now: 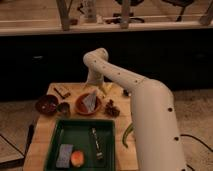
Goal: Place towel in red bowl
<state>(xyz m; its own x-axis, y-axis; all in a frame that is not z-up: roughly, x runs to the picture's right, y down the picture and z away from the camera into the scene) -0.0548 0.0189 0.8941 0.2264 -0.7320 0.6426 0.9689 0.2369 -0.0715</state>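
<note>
Two bowls sat on the table (pixel 44 131): a dark bowl (pixel 47 104) at left, then the red bowl (pixel 80 106) holding the grey towel (pixel 90 100); the gripper (pixel 100 87) hung just behind its rim, its grip impossible to tell

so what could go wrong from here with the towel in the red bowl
The grey cloth towel stands up in the round red bowl rather than lying flat, so it may flop over the rim. The gripper sits just behind the bowl; if it catches the towel when pulling away, it could drag it out or nudge the bowl.
</note>
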